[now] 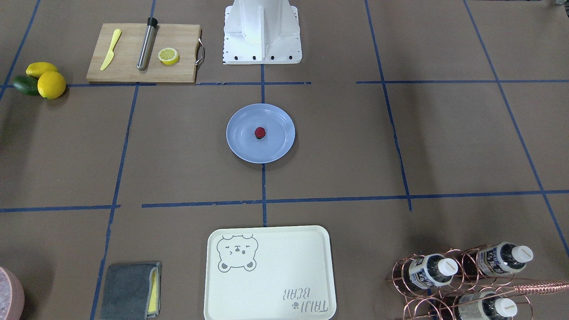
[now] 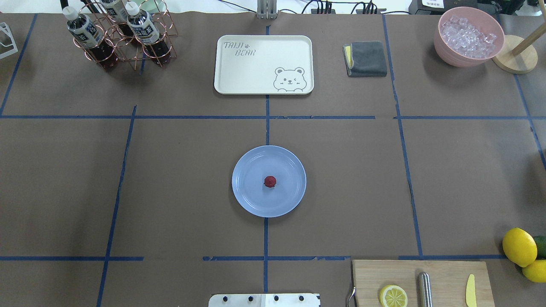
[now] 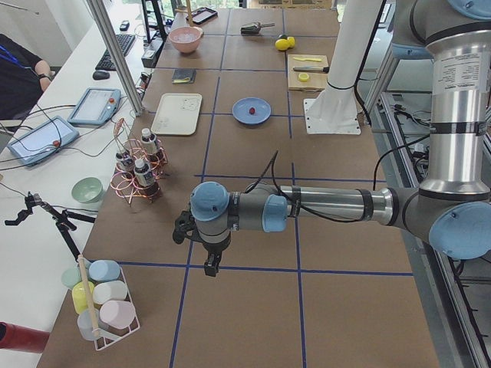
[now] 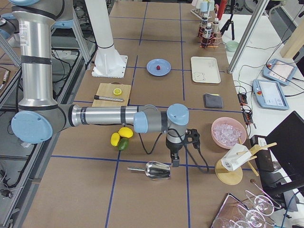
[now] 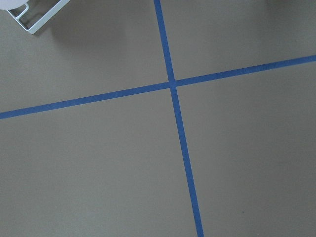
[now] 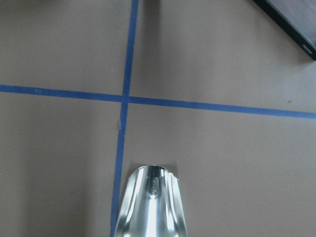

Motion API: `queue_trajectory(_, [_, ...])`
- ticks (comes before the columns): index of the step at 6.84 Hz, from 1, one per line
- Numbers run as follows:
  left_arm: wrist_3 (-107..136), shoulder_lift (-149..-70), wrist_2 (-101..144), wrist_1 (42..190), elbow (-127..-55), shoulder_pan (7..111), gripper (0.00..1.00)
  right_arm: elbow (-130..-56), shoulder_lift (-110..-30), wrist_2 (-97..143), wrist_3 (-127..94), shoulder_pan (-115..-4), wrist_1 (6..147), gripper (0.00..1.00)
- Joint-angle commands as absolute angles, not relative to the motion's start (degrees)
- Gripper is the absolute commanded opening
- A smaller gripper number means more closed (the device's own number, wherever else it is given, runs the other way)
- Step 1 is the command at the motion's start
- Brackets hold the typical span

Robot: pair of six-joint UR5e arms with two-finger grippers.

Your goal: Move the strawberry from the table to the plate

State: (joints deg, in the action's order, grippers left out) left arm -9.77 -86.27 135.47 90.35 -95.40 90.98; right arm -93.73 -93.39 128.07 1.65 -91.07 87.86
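Strawberry: I see the strawberry (image 2: 269, 181) near the middle of the plate (image 2: 251, 204), well apart from both grippers
Left gripper: the left gripper (image 3: 209, 266) hangs over a tape crossing on the counter (image 2: 179, 179); I cannot tell its opening, but it is empty
Right gripper: the right gripper (image 4: 175, 160) hangs just beside a metal scoop (image 4: 154, 170); opening not readable either
Risk: placement looks done to me; a further reach could nudge the berry over the shallow rim, and a low sweep could strike the scoop
Surface: flat brown paper, blue tape grid
Room: desks with tablets (image 4: 270, 94) beyond the grippers, away from the robot

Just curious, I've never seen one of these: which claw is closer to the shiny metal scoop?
Right. The right claw hangs just beside the scoop; the left claw hangs far off, over a tape crossing.
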Motion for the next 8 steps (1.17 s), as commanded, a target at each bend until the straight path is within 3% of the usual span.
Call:
queue_trajectory(1, [-9.84, -86.22, 134.56, 90.35, -95.80, 91.05, 1.00, -94.38, -96.15, 135.58, 4.04, -95.10, 87.63, 1.00])
queue_trajectory(8, [-9.84, -86.13, 134.74, 90.35, -96.50, 90.97, 1.00, -95.71, -96.24, 135.26, 3.16, -94.92, 87.80, 1.00])
